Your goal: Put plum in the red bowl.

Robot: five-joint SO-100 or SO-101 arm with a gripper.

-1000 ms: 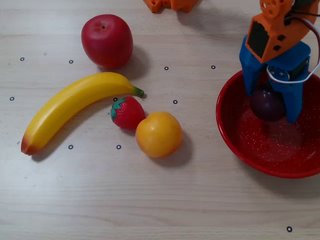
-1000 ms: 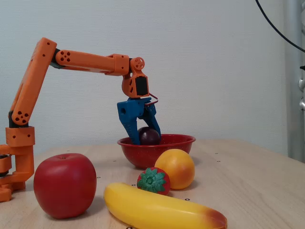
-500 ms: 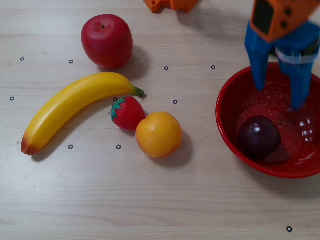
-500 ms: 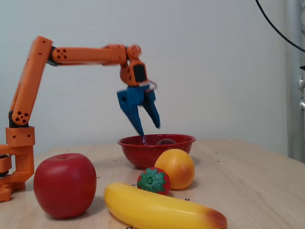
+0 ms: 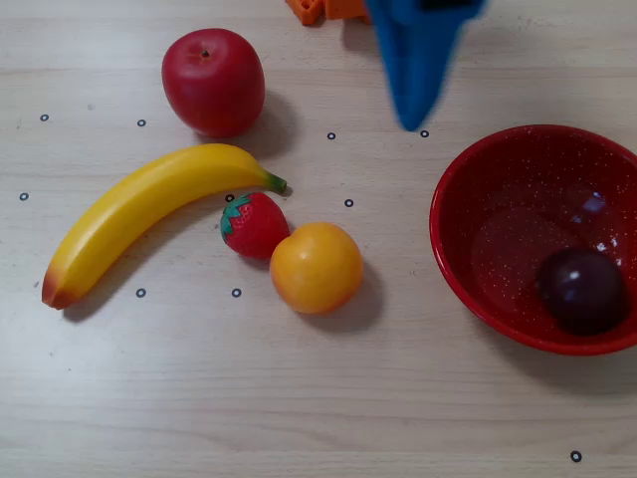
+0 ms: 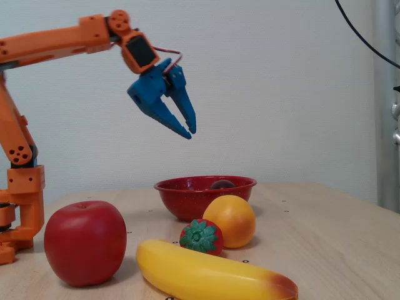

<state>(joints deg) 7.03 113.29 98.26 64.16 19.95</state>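
Note:
The plum (image 5: 582,289), dark and glossy, lies inside the red bowl (image 5: 478,204) at its lower right in the overhead view. In the fixed view only the plum's top (image 6: 222,184) shows above the bowl's rim (image 6: 187,187). My blue gripper (image 5: 410,121) hangs high in the air, above and to the left of the bowl in the fixed view (image 6: 190,133). Its fingers point down, lie close together and hold nothing.
A red apple (image 5: 213,80), a yellow banana (image 5: 139,211), a strawberry (image 5: 255,225) and an orange (image 5: 317,267) lie on the wooden table left of the bowl in the overhead view. The orange arm's base (image 6: 19,200) stands at the left in the fixed view.

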